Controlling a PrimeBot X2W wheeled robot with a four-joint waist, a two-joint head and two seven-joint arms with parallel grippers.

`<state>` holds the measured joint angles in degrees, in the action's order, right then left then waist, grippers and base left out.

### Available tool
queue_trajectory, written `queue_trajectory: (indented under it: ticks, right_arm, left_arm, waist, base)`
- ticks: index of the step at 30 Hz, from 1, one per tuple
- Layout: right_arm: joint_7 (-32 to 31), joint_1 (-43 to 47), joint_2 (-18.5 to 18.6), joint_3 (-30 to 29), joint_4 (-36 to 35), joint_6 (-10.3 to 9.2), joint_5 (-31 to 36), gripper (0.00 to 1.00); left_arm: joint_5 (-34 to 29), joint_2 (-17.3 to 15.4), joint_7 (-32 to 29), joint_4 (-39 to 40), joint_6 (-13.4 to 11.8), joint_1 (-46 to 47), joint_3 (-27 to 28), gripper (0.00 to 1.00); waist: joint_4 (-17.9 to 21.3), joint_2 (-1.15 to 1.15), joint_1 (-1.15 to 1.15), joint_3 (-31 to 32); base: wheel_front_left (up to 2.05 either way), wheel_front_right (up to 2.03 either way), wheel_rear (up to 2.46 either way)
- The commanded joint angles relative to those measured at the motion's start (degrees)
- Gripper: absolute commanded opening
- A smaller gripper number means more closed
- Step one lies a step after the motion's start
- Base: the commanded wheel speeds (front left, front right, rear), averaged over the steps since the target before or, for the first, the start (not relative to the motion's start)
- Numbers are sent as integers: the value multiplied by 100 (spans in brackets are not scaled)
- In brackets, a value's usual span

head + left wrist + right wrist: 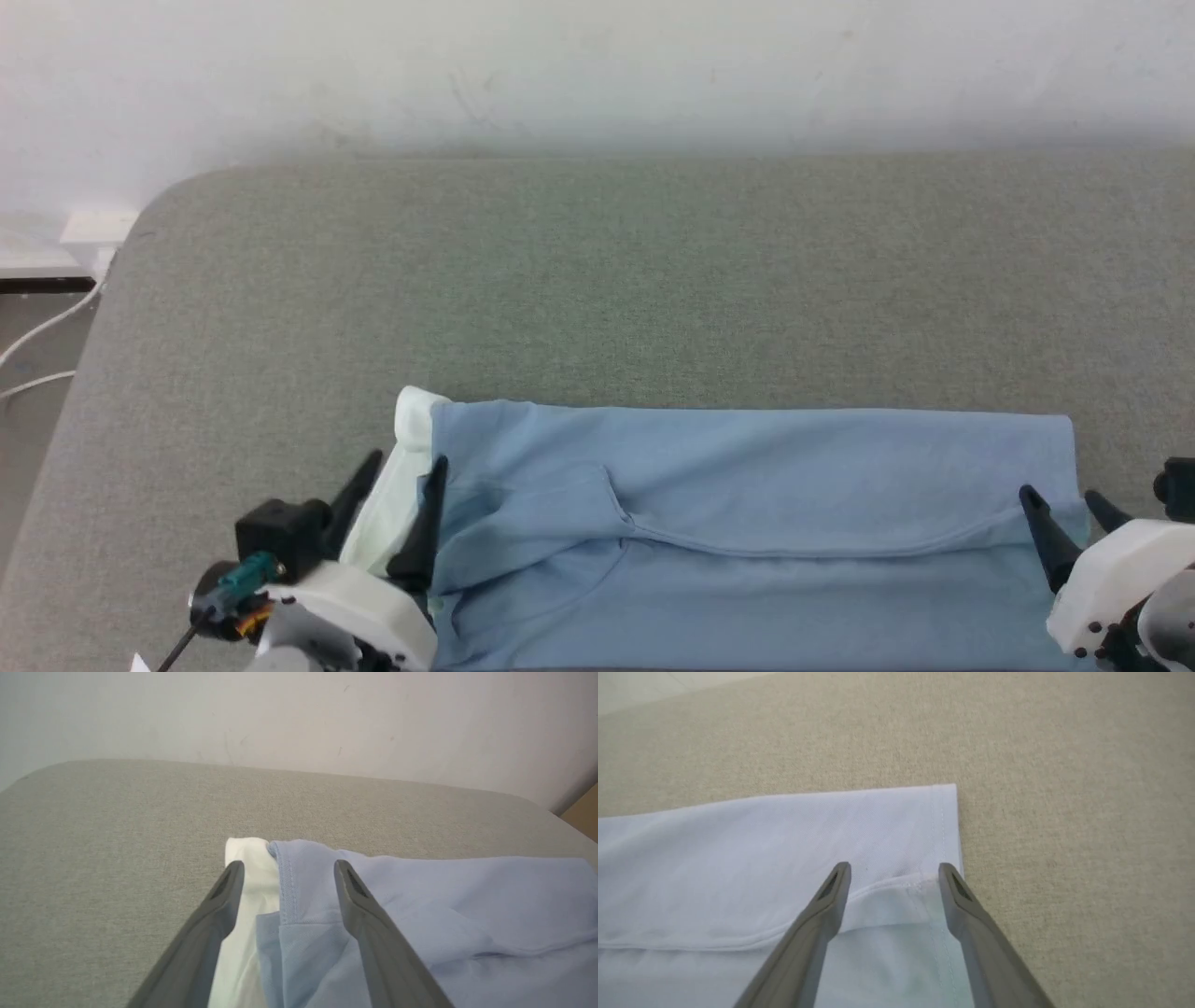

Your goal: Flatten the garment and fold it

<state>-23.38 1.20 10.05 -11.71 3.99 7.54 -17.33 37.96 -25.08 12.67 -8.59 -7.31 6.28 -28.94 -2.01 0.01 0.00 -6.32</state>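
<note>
My left fingers point(423, 523) and right fingers point(1046, 537) are spread, empty, at opposite ends of the shirt point(747, 485), whose long axis runs between them.

Head cam: high, looks forward-down across grey table point(597, 280) to wall point(597, 65). Wrist cams: low, close, over opposite ends of garment point(747, 485); all three share it.

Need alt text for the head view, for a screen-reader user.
A light blue shirt lies folded into a wide band at the near edge of a grey-green table, white fabric showing at its left end. The left gripper and right gripper stand open, one at each end of it.
</note>
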Motion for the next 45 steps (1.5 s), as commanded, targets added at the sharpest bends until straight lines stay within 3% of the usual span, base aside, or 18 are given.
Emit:
queue_trajectory:
  ticks: [1, 6, 13, 20, 27, 34, 35, 36, 38, 45]
  right_arm:
    - [117, 61, -54, -23, -98, -5, -30, 100]
    - [741, 146, -322, -121, -418, -5, 1, 100]
    - [1252, -18, -607, -321, -265, -5, 73, 100]
    - [902, -437, -710, -740, 531, -5, 294, 100]
    - [-158, -871, -715, -1217, 1517, -5, 578, 100]
    - [-1110, -1016, -716, -1202, 1823, -5, 608, 100]
    - [-1205, -1026, -716, -1168, 1850, -5, 538, 65]
    - [-1285, -1027, -716, -1134, 1865, -5, 477, 41]
    - [-1372, -1016, -716, -1071, 1840, -5, 400, 0]
    - [-1051, -953, -716, -1240, 1556, -5, 519, 0]
  left_arm:
    - [-104, 57, 82, -26, -89, 111, 77, 100]
    - [-830, 279, 226, -12, -454, 385, 504, 100]
    - [-1922, 814, 231, 261, -655, 382, 1383, 100]
    - [-2482, 1197, 232, 225, -406, 349, 1858, 100]
    - [-2732, 1482, 232, 109, -61, 340, 2175, 100]
    - [-2911, 1651, 232, 19, 200, 323, 2435, 100]
    - [-2934, 1670, 232, 6, 231, 325, 2465, 100]
    - [-2953, 1690, 232, -10, 261, 324, 2493, 100]
    - [-2993, 1727, 232, -44, 316, 324, 2540, 100]
    - [-3086, 1827, 232, -114, 443, 309, 2664, 100]
  waist:
    - [-45, -1, 0, 58]
    - [-64, -1, 0, 89]
    - [-21, -1, 0, 84]
    - [5, -1, 0, 33]
    - [-57, -1, 0, 7]
    - [-80, -1, 0, -16]
    - [-78, -1, 0, -18]
    - [-76, -1, 0, -19]
    - [-74, -1, 0, -16]
    - [-59, -1, 0, 3]
  base:
    - [0, 0, 0]
    - [0, 0, 0]
    - [0, 0, 0]
    - [0, 0, 0]
    - [0, 0, 0]
    - [0, 0, 0]
    - [0, 0, 0]
    - [0, 0, 0]
    - [0, 0, 0]
    - [0, 0, 0]
